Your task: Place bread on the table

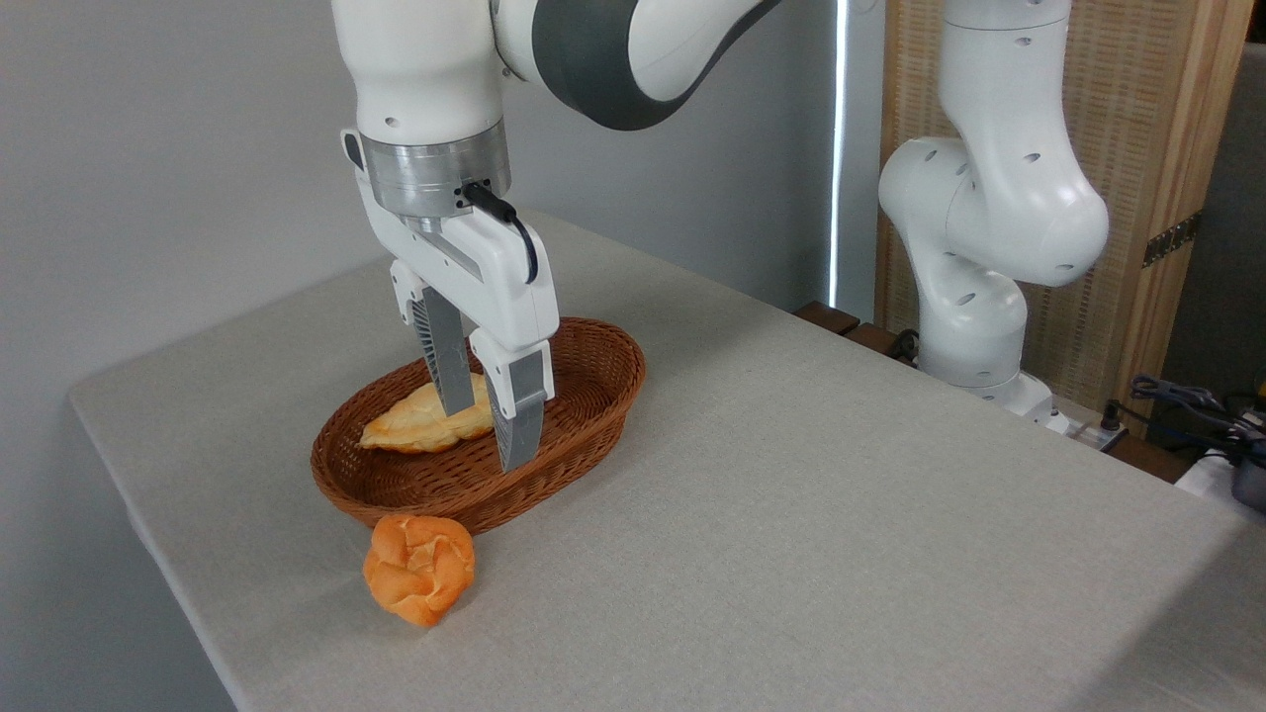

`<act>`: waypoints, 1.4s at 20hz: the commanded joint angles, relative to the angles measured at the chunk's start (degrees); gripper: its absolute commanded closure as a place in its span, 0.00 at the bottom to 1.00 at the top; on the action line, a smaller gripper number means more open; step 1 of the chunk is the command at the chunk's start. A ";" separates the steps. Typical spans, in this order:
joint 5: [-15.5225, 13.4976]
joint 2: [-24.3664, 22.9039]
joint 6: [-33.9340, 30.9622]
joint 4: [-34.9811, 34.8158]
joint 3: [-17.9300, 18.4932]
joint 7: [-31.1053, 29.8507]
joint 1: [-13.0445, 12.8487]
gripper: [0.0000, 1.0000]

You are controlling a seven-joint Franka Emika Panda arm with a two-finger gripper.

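Nearest me sits a round knotted orange bun (pixel 418 570) on the large grey-beige fabric-topped table (pixel 791 514), just in front of the brown oval wicker basket (pixel 593 396) and touching or almost touching its front wall. Inside that basket lies the long flat leaf-shaped bread (pixel 415 425), pale golden-yellow down its middle with darker browned, scalloped edges; it rests along the basket's floor, its pointed end toward the basket's left side and its other end hidden behind the fingers. Above the basket hangs the white robot arm's two-finger gripper (pixel 490 430), pointing downward with its grey fingers (pixel 519 415) spread apart, one behind and one in front of the bread's right portion, the tips hanging above the basket's rim. Nothing is pinched between them; whether either finger touches the pastry I cannot tell. Behind the basket, off to its right, stands the arm's white base column (pixel 974 326) at the table's far edge.
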 commanded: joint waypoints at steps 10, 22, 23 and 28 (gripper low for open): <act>0.23 -0.08 0.27 -0.29 0.33 0.48 -0.36 0.00; 0.23 0.10 0.27 -0.29 0.24 0.75 -0.44 0.00; 0.23 0.10 0.27 -0.29 0.16 0.75 -0.44 0.00; -1.78 0.53 0.96 -0.47 -2.12 -4.15 -1.06 0.00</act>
